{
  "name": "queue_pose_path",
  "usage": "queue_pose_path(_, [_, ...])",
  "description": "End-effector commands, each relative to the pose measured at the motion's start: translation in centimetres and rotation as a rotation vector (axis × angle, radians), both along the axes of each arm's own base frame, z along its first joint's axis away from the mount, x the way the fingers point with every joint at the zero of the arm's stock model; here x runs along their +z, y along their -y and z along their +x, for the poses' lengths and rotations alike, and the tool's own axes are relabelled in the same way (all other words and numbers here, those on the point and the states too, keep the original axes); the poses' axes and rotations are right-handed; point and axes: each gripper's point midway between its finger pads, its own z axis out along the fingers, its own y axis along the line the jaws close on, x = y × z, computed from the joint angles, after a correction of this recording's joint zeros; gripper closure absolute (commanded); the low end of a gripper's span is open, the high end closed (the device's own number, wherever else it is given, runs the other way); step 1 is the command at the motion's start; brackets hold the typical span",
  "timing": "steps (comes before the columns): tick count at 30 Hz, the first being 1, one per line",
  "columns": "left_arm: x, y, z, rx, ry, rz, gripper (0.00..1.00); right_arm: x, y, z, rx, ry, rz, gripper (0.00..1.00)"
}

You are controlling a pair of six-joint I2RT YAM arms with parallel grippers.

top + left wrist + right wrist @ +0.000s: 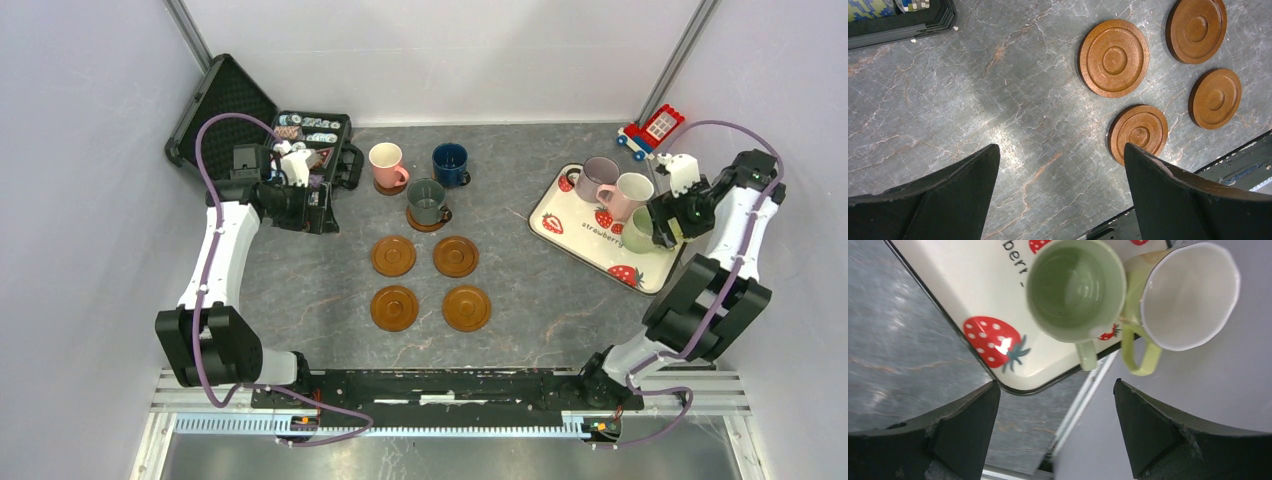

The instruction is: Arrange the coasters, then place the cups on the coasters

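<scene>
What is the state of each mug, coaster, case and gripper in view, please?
Pink mug: upright on a coaster.
Grey-green mug: upright on a coaster.
Navy mug: upright; coaster beneath unclear.
Four coasters: bare, flat.
Light green mug: upright, empty, on the tray.
Mauve mug and pale pink mug: upright on the tray.
Cream-yellow mug: empty.
Black case: open.
Left gripper: open, empty.
Right gripper: open, empty.

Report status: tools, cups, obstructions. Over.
Left tool open, empty. Right tool open above light green cup on tray. Cream cup crowds it. Four coasters bare.
</scene>
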Motion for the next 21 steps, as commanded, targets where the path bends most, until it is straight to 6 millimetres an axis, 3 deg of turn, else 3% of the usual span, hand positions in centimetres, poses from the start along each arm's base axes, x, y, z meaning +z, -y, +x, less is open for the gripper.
queue_pose_path(1, [1.4, 0.8, 1.1, -0.019, 0.051, -0.03, 0.0, 0.5, 2.4, 0.1, 0.173, -0.016, -0.116, 0.09])
queue_pose_path(12, [3.2, 0.6, 1.9, -0.034, 0.075, 0.001, 0.0, -4.9, 3.9, -0.3, 0.289, -0.091, -0.167, 0.16])
queue_pose_path(21, [3.3, 1.2, 2.6, -0.038, 0.068, 0.001, 0.0, -7.2, 4.5, 0.6, 0.325, -0.087, -0.185, 0.17])
